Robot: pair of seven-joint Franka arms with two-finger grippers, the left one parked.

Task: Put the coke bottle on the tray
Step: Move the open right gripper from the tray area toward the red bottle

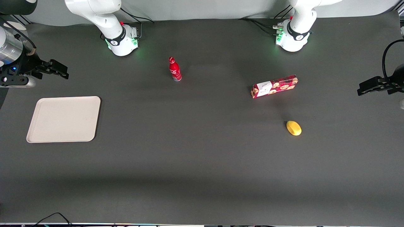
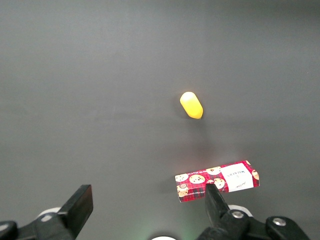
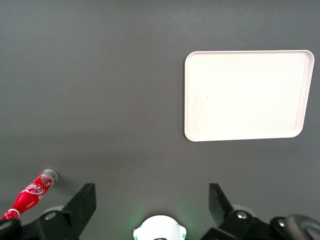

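Observation:
The coke bottle (image 1: 174,69), slim and red with a white script logo, stands upright on the dark table, farther from the front camera than the tray and near the working arm's base. It also shows in the right wrist view (image 3: 32,192). The cream-beige tray (image 1: 63,119) lies flat and bare at the working arm's end of the table; it also shows in the right wrist view (image 3: 247,95). My right gripper (image 1: 60,71) hangs above the table's working-arm end, a little farther from the front camera than the tray and well apart from the bottle. It is open and holds nothing (image 3: 152,195).
A red cookie box (image 1: 274,86) lies toward the parked arm's end, with a yellow lemon-like object (image 1: 294,128) nearer the front camera. Both show in the left wrist view, the box (image 2: 217,181) and the yellow object (image 2: 191,104). The working arm's base (image 1: 123,41) stands beside the bottle.

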